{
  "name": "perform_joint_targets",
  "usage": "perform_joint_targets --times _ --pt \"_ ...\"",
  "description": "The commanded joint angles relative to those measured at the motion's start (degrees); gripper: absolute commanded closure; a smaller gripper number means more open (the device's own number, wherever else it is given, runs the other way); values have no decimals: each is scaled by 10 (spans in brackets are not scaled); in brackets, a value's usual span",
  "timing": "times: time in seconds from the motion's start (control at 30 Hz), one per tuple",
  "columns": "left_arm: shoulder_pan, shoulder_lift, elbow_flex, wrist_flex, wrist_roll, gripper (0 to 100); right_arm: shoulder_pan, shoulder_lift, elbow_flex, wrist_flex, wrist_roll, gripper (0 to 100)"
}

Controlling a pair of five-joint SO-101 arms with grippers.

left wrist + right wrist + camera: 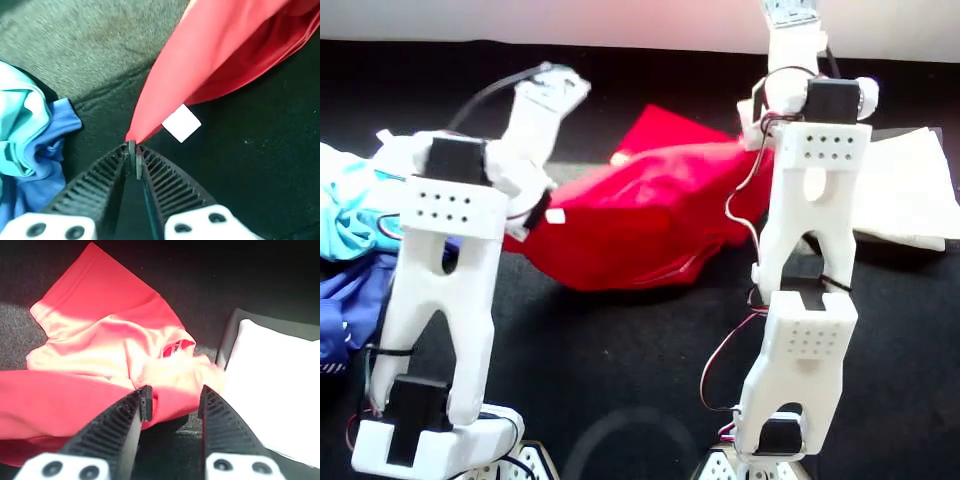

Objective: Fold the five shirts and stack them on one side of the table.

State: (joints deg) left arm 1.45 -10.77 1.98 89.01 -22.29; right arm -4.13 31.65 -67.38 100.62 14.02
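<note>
A red shirt [650, 215] lies crumpled across the middle of the black table. My left gripper [133, 151] is shut on the shirt's left corner [200, 55], right beside a white tag [181, 123]. In the high view that gripper [532, 222] sits at the shirt's left edge. My right gripper [175, 400] stands open over the shirt's right edge [115, 350], with bunched red fabric between its fingers [145, 402]. From above, it [757, 135] is at the shirt's far right side. A folded white shirt [910, 190] lies to the right [275, 390].
A cyan shirt [350, 205] [17, 125] and a blue shirt [345, 300] lie heaped at the table's left edge, close to the left arm [45, 170]. Bare black tabletop [620, 360] stretches in front of the red shirt between the two arm bases.
</note>
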Motion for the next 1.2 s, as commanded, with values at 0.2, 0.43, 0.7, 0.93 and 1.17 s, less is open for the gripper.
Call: perform_joint_targets --times 0.2,0.43,0.7,0.93,1.17 --pt "8 -2 270 -193 3 990 4 -133 44 6 6 833" --pt "48 -7 340 -196 3 990 3 -293 364 4 -5 833" --pt "44 -7 373 -189 0 973 -4 -427 722 -102 -8 833" --pt "-17 -7 372 -176 -57 822 -3 -537 915 -198 -7 833" --pt "-135 -2 349 -246 -110 822 -3 -591 1004 -242 -6 833"
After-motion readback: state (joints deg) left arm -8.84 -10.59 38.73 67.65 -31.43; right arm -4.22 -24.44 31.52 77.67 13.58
